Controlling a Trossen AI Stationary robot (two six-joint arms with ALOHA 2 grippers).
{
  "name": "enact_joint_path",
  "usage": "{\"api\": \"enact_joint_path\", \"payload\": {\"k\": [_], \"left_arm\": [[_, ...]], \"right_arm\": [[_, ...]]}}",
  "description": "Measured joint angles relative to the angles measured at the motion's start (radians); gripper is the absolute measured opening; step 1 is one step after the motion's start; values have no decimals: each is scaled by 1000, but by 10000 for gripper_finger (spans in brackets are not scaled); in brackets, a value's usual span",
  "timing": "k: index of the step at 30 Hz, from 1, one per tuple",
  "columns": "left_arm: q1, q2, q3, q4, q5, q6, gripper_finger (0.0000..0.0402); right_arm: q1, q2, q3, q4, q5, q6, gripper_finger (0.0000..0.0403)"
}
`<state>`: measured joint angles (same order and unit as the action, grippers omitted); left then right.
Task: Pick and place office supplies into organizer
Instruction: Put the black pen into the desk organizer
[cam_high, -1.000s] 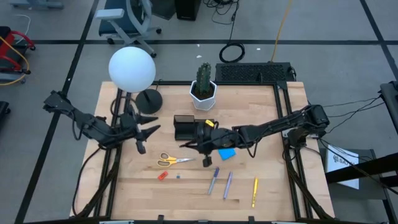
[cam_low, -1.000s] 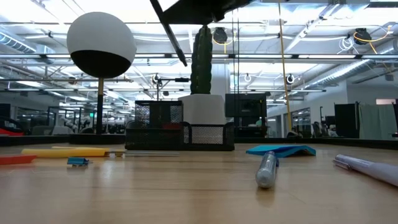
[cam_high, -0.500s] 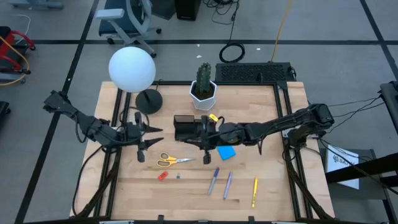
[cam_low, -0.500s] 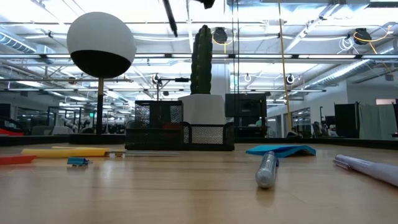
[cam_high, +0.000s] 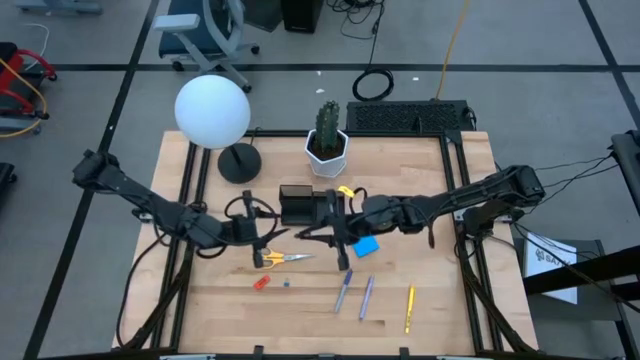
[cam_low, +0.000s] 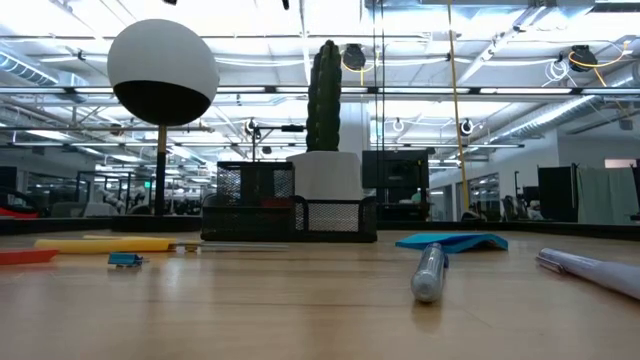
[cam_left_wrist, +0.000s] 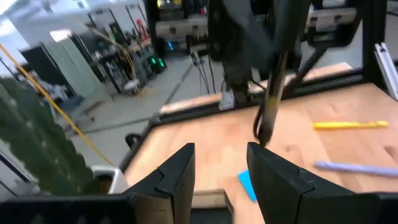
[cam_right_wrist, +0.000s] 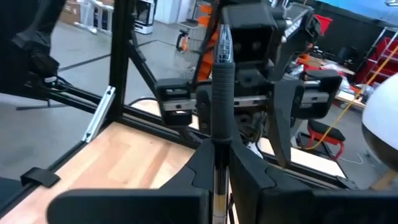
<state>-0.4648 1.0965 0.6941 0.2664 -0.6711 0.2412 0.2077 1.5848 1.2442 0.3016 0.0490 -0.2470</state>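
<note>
High view: right gripper (cam_high: 343, 240) beside organizer (cam_high: 297, 206), clamped on black pen (cam_high: 344, 250); over last 1 s pen swung from slanted to near upright. Left gripper (cam_high: 262, 238) moved in over scissors (cam_high: 277, 258).

Low view: pen gone out of top; organizer unchanged.

Left wrist: fingers (cam_left_wrist: 283, 180) spread, empty.

Right wrist: fingers (cam_right_wrist: 249, 168) tight on pen (cam_right_wrist: 221, 81).

Likely handover to left gripper next.

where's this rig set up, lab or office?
Probably an open lab or workshop: wooden table on a metal frame, exposed ceiling lights and rows of workstations behind it in the low view, office chair nearby.
</note>
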Motion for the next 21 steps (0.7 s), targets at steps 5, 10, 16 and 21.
{"api": "enact_joint_path", "payload": {"k": [5,10,16,21], "left_arm": [[0,7,0,64,0,26,152],[-17,-3,0,113,38,26,152],[-19,-3,0,158,139,13,152],[-19,-3,0,175,166,10,152]], "right_arm": [[-2,0,0,-22,2,-3,20],[-14,0,0,-38,7,-4,20],[-18,0,0,-38,5,-8,20],[-18,0,0,-38,6,-8,20]]}}
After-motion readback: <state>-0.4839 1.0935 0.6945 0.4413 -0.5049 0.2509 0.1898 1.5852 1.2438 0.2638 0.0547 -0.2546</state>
